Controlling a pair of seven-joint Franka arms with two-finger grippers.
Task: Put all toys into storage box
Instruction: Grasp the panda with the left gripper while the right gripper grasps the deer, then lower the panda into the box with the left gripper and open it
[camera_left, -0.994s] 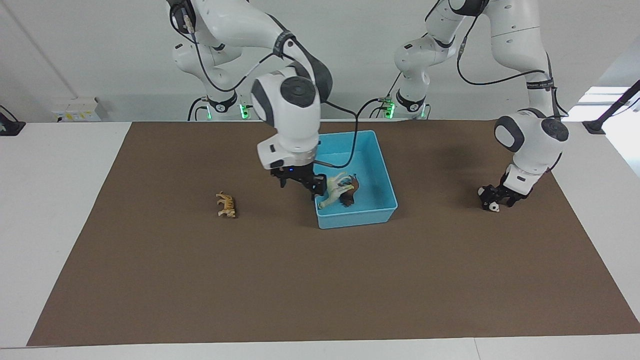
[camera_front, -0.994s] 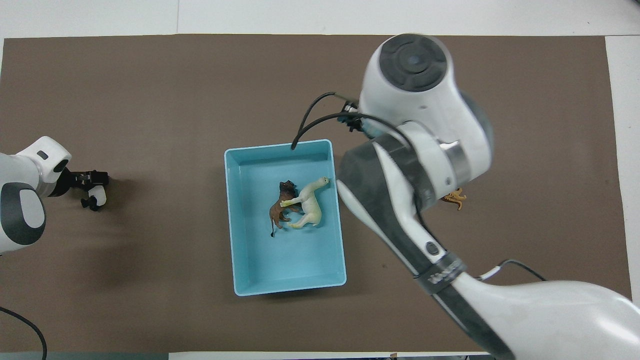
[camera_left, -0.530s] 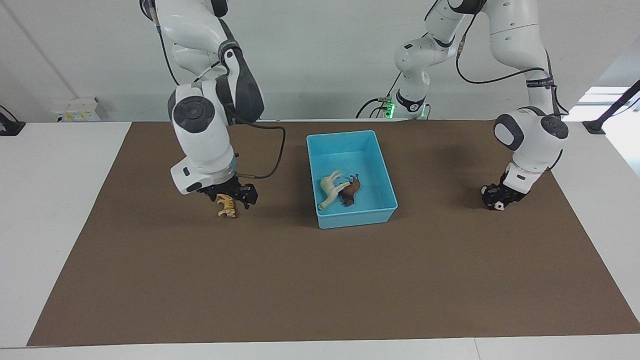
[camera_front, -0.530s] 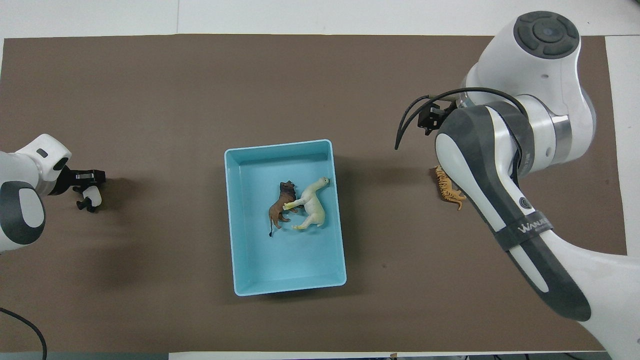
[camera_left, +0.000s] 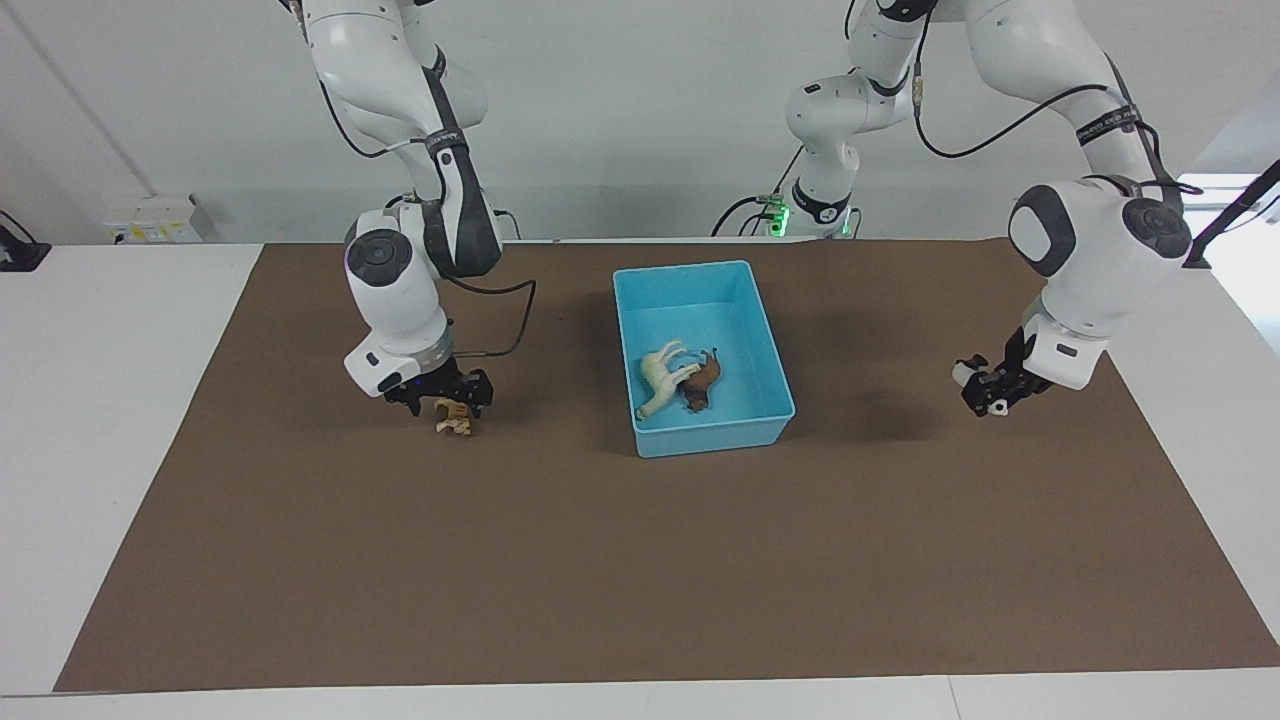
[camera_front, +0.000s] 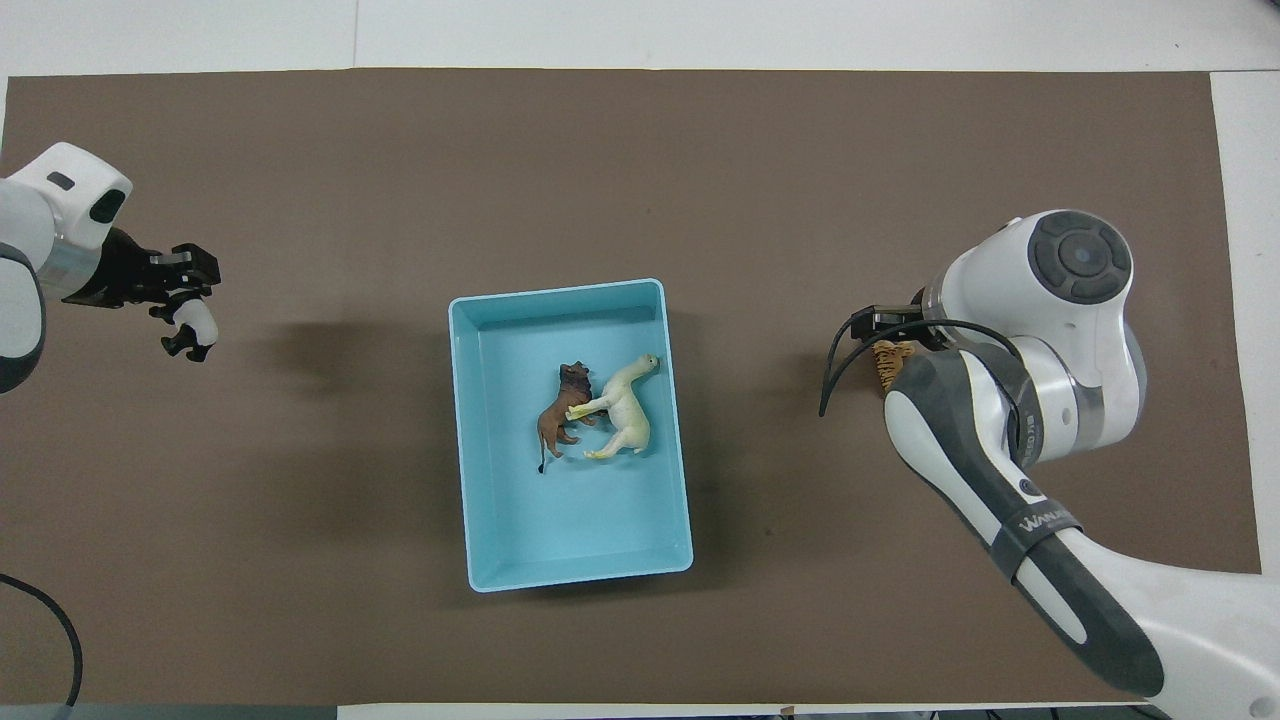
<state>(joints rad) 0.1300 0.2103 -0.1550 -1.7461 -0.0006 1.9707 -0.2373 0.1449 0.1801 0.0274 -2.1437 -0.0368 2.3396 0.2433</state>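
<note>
Facing view first: the right gripper (camera_left: 446, 396) is sitting low over the tiger (camera_left: 455, 420), which is lying on the bench (camera_left: 600, 560) right under the fingertips. It's straddling the toy, but I can't tell if it's clenched on it or not. The left gripper (camera_left: 990, 392) is hanging in the air over the bench toward its own end, clenched on the panda (camera_left: 994, 406), which is looking clear of the mat. The box (camera_left: 770, 352) is standing between the two grippers, with the horse (camera_left: 658, 380) and lion (camera_left: 702, 382) lying on their sides in it, touching.

Overhead view: the panda (camera_front: 192, 328) is dangling just below the left gripper (camera_front: 180, 290), well apart from the box (camera_front: 475, 440). Only a sliver of the tiger (camera_front: 890, 358) is peeking out from under the right arm; the right gripper itself is mostly hidden.

My guess: these are light, stiff plastic figurines, a bit slick and lumpy, so pinching across the torso is going to beat grabbing legs or tail. Nothing fragile, so dropping them in the box should be fine. Halfway done, I'd say.
</note>
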